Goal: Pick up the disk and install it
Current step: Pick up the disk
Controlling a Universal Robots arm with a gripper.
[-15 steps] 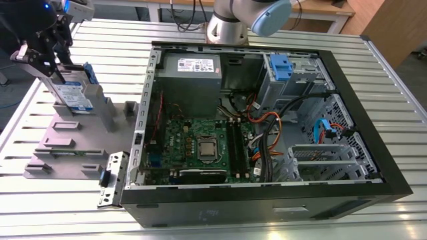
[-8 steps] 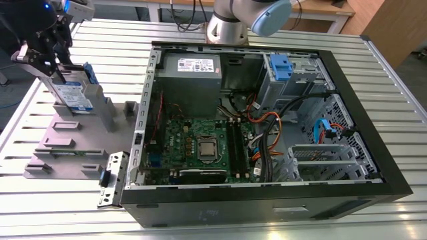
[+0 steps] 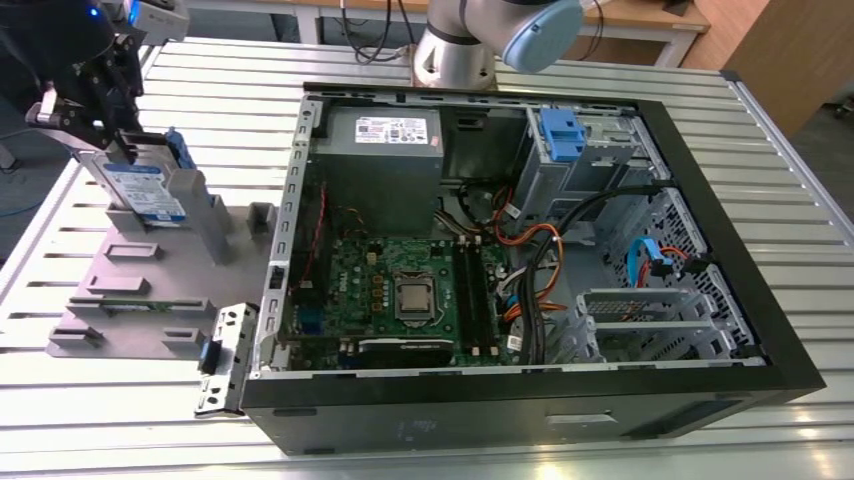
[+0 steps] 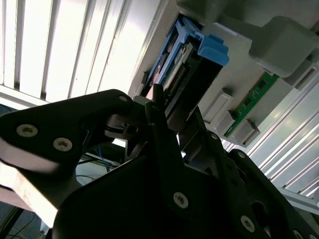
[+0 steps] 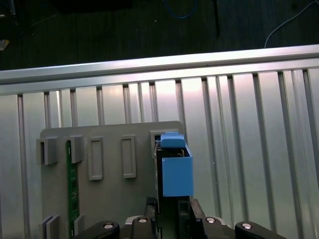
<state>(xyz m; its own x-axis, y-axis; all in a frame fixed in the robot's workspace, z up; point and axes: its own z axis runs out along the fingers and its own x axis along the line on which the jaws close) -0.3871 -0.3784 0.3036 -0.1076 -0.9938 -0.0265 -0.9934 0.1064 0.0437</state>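
Observation:
The disk [image 3: 144, 190] is a silver drive with a blue-and-white label in a blue carrier. It stands on edge in a slot of the grey fixture [image 3: 134, 300] at the exterior view's left. My gripper [image 3: 118, 150] comes down on its upper end, with a black finger pressed against each flat side. In the first wrist view the disk [image 5: 177, 169] and its blue end tab run out from between the fingers [image 5: 149, 205], and the gripper [image 5: 172, 208] is shut on it. The second wrist view shows the gripper [image 4: 167, 117] holding the disk [image 4: 179, 74] over the fixture.
An open computer case [image 3: 747, 330] lies at the exterior view's right, with a motherboard, cables and a blue-latched drive bay [image 3: 558, 135]. A green memory stick [image 5: 72, 184] sits in the fixture. A metal bracket [image 3: 224, 355] lies beside the case. The arm's base [image 3: 461, 45] stands behind it.

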